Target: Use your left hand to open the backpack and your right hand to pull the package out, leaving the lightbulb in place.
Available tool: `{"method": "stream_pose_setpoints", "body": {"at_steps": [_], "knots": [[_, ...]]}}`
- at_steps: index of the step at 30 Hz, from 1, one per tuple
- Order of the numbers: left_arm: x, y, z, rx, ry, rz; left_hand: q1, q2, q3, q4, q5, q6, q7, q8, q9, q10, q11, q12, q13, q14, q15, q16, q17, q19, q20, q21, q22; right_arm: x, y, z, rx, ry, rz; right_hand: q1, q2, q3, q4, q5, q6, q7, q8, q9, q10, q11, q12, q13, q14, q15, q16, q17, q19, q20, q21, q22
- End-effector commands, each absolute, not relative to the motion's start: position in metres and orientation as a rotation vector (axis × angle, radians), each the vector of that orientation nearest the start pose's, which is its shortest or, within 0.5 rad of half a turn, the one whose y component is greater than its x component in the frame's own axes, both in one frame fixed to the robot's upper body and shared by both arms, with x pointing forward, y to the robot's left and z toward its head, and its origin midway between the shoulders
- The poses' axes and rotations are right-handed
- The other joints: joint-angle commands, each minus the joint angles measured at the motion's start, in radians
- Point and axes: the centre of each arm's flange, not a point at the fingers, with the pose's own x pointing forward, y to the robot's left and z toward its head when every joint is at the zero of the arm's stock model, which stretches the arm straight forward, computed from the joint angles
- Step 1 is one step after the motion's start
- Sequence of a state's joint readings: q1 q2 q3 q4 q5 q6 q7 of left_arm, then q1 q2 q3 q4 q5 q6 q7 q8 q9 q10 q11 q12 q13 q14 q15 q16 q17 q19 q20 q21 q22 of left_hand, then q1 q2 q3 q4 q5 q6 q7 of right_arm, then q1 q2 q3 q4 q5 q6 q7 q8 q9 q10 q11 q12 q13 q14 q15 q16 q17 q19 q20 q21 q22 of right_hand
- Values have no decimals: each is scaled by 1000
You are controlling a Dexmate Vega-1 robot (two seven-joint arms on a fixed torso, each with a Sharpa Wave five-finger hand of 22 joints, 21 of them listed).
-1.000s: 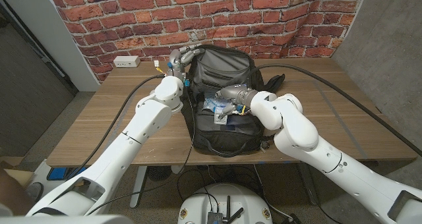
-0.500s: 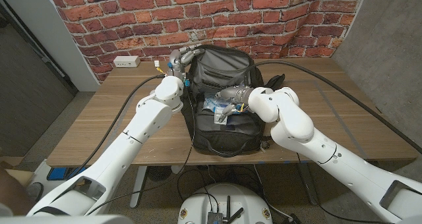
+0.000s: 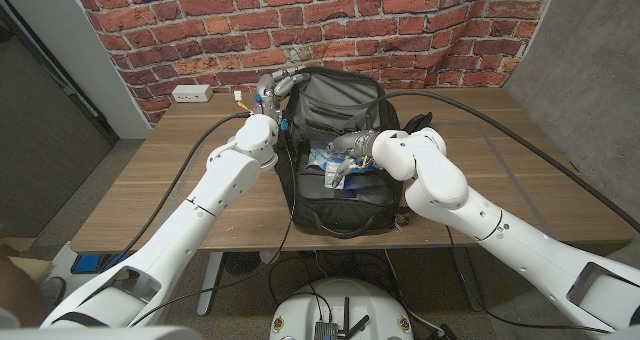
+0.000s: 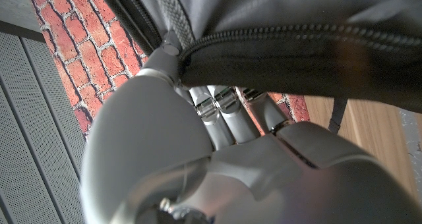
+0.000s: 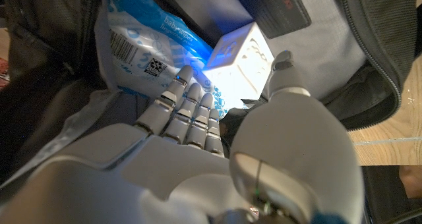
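On the wooden tabletop [image 3: 180,175] the black fabric backpack [image 3: 340,105] lies unzipped, my left robot hand [image 3: 275,88] gripping its upper rim. Inside lie the blue-and-white plastic package [image 5: 142,43] and a small white lightbulb box [image 5: 242,53]. My right robot hand [image 5: 191,115], fingers curled and holding nothing, reaches between them; I should pinch only the package's edge.

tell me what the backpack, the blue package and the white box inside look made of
Backpack: looks like matte black woven fabric, with a toothed zipper along its edge. Blue package: seemingly thin glossy plastic film, crinkled, with a printed barcode. White box: probably smooth printed cardboard, judging by its sharp folded edges.
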State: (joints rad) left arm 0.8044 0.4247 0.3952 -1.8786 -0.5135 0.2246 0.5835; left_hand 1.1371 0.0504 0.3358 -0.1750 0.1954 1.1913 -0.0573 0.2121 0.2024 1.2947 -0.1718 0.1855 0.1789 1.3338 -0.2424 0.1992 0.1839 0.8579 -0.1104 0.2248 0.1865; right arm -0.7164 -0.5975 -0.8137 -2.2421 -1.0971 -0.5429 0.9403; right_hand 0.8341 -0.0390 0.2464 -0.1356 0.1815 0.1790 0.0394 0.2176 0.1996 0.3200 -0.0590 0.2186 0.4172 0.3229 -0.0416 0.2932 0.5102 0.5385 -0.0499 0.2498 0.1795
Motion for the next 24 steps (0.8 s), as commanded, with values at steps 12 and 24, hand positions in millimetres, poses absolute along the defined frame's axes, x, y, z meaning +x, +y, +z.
{"method": "stream_pose_setpoints", "body": {"at_steps": [12, 24], "knots": [[570, 189, 90, -81, -614, 55, 0, 10, 9, 3, 8, 3, 6, 5, 2, 12, -3, 10, 11, 8, 1, 7, 5, 3, -94, 0, -1, 488, -45, 13, -1837, -352, 298, 50, 46, 17, -25, 0, 170, -50, 63, 7, 158, -50, 39, -18, 131, -128, 69, 14, 85, -43, 29, 9], [566, 191, 88, -83, -617, 59, 0, 10, 9, 4, 8, 3, 8, 5, 2, 8, -3, 8, 11, 9, 1, 8, 6, 4, -94, 0, -1, 486, -44, 9, -1854, -349, 290, 88, 61, 17, -28, 2, 290, -92, 109, 10, 288, -75, 75, -13, 235, -165, 148, 57, 143, -71, 61, 20]]}}
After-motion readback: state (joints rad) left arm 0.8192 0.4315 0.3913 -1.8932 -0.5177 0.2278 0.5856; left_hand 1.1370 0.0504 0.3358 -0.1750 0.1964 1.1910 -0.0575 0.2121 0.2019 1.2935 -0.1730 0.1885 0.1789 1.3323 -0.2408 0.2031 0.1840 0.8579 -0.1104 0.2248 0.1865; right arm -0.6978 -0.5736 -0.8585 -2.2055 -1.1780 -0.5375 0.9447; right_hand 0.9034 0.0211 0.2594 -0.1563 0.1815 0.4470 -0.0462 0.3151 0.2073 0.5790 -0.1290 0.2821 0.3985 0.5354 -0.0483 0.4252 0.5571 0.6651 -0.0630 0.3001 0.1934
